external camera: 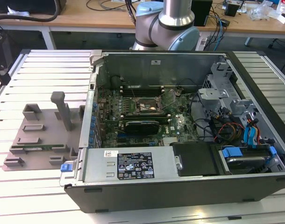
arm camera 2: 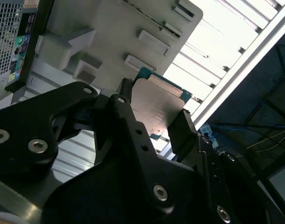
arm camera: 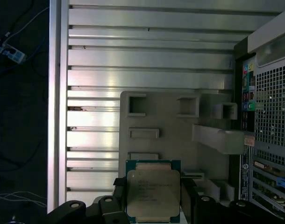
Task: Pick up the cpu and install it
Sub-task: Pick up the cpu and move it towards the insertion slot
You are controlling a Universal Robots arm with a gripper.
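cpu (arm camera 2: 159, 107): two edges hidden behind jaws | arm (external camera: 168, 23): upper part cropped

I'm working in what looks like a robotics lab or electronics workshop. There's a slatted aluminium table (external camera: 44, 70) with an opened computer case (external camera: 180, 196) on it and a grey moulded fixture plate (external camera: 39, 140) beside the case. The arm (external camera: 168, 23) is mounted behind. Wooden benches (external camera: 86, 18) at the back carry loose cables (external camera: 100, 5) and gear.
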